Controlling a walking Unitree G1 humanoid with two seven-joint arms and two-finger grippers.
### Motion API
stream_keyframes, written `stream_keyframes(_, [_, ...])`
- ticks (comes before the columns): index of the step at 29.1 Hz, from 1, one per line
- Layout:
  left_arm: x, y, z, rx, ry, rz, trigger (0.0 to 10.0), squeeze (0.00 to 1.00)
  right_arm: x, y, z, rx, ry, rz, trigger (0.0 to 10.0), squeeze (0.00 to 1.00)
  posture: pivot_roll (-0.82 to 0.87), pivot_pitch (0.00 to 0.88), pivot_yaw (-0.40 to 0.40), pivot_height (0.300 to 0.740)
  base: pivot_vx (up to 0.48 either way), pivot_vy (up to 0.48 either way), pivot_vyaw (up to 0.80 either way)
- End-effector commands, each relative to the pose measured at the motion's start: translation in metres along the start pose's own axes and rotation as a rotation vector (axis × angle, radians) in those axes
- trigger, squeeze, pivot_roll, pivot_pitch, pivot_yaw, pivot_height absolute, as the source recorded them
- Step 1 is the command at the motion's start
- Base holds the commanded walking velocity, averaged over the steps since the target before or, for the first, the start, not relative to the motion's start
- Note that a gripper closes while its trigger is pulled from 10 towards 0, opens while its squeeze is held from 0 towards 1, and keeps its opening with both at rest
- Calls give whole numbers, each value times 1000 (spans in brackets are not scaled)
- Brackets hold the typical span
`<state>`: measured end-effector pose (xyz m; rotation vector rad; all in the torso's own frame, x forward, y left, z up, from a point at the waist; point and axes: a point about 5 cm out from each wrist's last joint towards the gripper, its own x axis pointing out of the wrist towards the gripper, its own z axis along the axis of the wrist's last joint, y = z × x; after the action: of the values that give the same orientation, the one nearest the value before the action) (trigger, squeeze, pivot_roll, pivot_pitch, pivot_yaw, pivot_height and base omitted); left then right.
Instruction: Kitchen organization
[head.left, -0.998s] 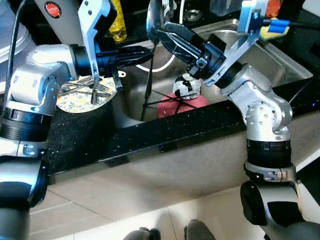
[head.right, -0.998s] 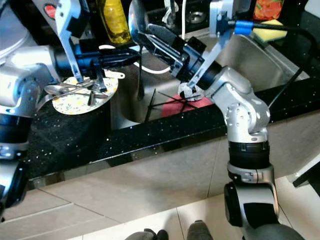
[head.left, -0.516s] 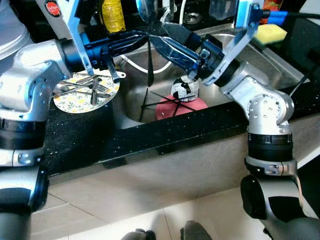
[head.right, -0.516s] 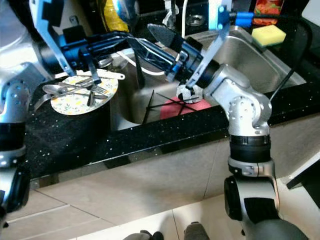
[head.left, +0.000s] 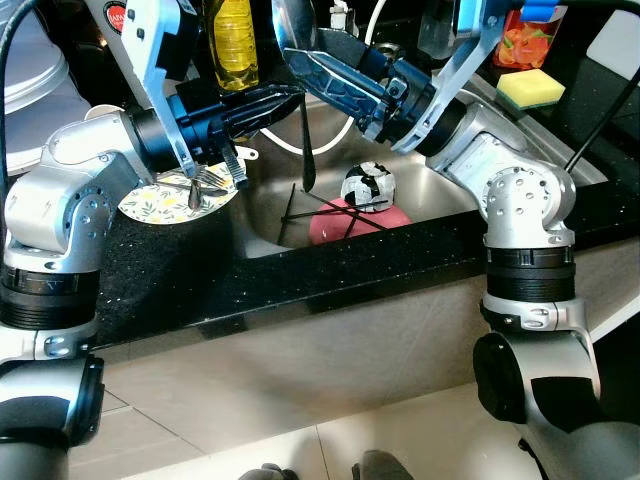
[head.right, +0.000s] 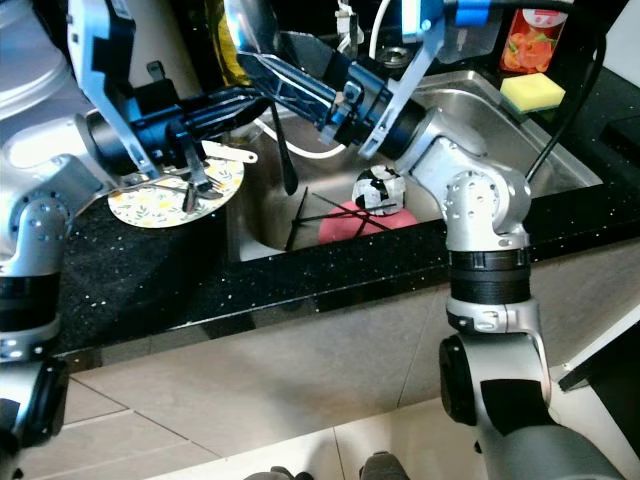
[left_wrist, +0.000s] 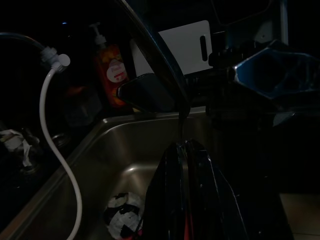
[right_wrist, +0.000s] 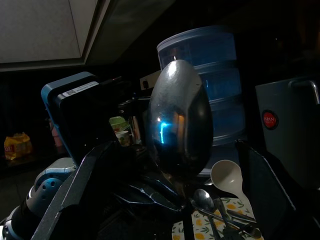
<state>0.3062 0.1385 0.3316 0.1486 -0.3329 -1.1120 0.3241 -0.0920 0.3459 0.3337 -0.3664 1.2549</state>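
Head views evenly bright, sharp; soft glare on steel sink (head.left: 560, 150) wall, sparkle on black surface (head.right: 150, 270). Short shadows under arms. Wrist views very dark, grainy. Left wrist: white cutting board (left_wrist: 182, 47) and hose (left_wrist: 55, 130) brightest. Right wrist: blue glint on ladle bowl (right_wrist: 177, 125); light seemingly from ceiling panel (right_wrist: 40, 30).

The surface (head.left: 150, 270) is glossy black stone with fine pale speckles, and the sink (head.left: 440, 180) set in it is brushed, dull-shining steel. The ladle (right_wrist: 177, 120) is polished metal, mirror-bright. The sponge (head.left: 530, 88) looks soft and matt.
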Motion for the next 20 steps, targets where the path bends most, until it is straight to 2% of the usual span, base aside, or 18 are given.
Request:
stream_keyframes(1, [1,-3,-5,-23,7,-9,10000,0,5,4,-3,14,13,33,9608,0,-110,53,34,740,0,0,0])
stream_keyframes(2, [1,-3,-5,-23,7,-9,10000,0,5,4,-3,14,13,33,9608,0,-110,53,34,740,0,0,0])
stream_keyframes(3, [2,-3,-6,-26,11,-7,10000,0,5,5,-3,17,13,37,6549,0,-110,52,35,740,0,0,0])
stream_keyframes(5, [2,-2,-7,-30,14,-3,10000,0,5,6,-4,22,16,46,3333,0,-111,51,37,740,0,0,0])
stream_keyframes(6, [3,-2,-7,-31,15,-3,10000,0,6,6,-6,22,21,50,902,0,-110,49,40,740,0,0,0])
stream_keyframes(7, [3,-2,-7,-31,17,-4,10000,0,6,7,-8,26,29,52,0,0,-109,48,41,740,0,0,0])
stream_keyframes(20, [3,-2,-8,-28,24,1,10000,0,6,7,-9,49,24,62,0,0,-104,49,42,740,0,0,0])
